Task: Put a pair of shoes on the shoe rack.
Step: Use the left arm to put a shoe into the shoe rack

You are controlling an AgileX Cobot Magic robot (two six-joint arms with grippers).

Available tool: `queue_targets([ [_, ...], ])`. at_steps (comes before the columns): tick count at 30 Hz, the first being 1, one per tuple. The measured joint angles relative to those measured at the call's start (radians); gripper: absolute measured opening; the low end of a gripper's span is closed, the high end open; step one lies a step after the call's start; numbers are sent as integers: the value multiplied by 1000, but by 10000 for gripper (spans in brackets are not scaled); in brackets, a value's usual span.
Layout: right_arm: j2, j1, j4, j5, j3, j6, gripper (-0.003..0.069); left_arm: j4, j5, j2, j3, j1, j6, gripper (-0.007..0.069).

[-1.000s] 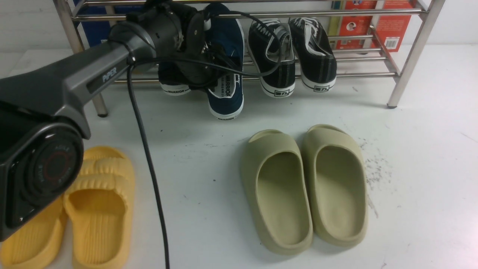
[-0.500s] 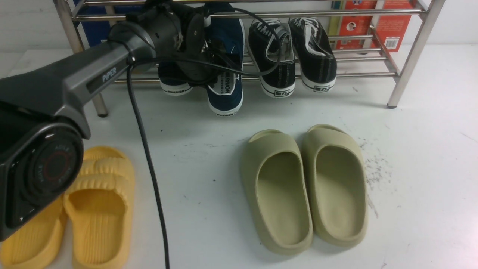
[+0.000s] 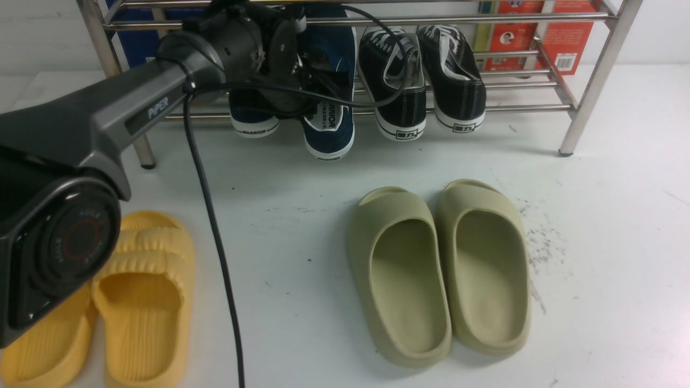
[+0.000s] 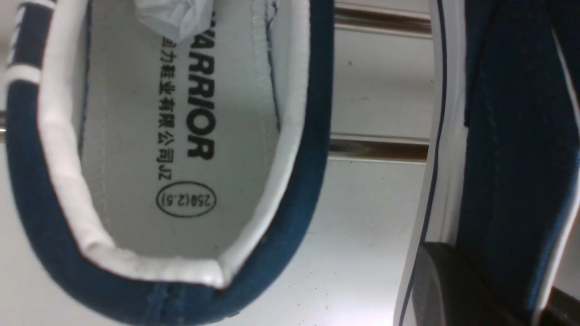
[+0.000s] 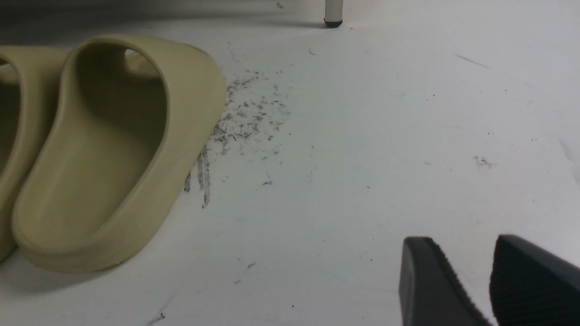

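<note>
My left gripper (image 4: 503, 294) is at the rack (image 3: 604, 59) and is clamped on the side wall of one navy shoe (image 3: 330, 134). In the left wrist view one dark finger (image 4: 448, 290) presses on the outside of this wall, by the white sole edge. The second finger shows only as a dark corner on the other side. From the front, my own wrist hides the grip.

This shoe is the one next to the black shoes (image 3: 401, 97). Its toe points to the back of the rack. Its heel hangs out past the front rail, lower than the heel of the other navy shoe (image 3: 253, 121). I cannot tell whether its sole rests fully on the rails.

The other navy shoe lies on the same lower rails, just beside it, with a narrow gap between the two. In the left wrist view I see into this one, down to the white insole with the word WARRIOR. The black shoes are on the same rails, heels toward me.

My right gripper (image 5: 466, 242) is low over the white table (image 5: 362, 136), jaws apart, with nothing between them. The green slides (image 3: 399, 280) are on the table in front of the rack, apart from this gripper. The yellow slides (image 3: 145, 302) lie on the table by my left arm.
</note>
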Motion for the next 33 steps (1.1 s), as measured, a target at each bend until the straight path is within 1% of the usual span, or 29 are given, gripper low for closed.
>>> queue_targets([
  [7, 0, 0, 0, 0, 0, 0, 246, 12, -12, 0, 0, 0, 0, 32],
  [15, 0, 0, 0, 0, 0, 0, 246, 19, -25, 0, -1, 0, -7, 68],
  [22, 0, 0, 0, 0, 0, 0, 246, 3, -37, -10, -7, 0, -7, 139],
  [25, 0, 0, 0, 0, 0, 0, 246, -9, -38, -23, -7, 0, -7, 185],
  [26, 0, 0, 0, 0, 0, 0, 246, -13, -38, -31, -7, 0, -7, 215],
  [29, 0, 0, 0, 0, 0, 0, 246, -19, -34, -49, -8, 0, -7, 274],
  [33, 0, 0, 0, 0, 0, 0, 246, -21, 19, -82, -8, 0, -7, 302],
])
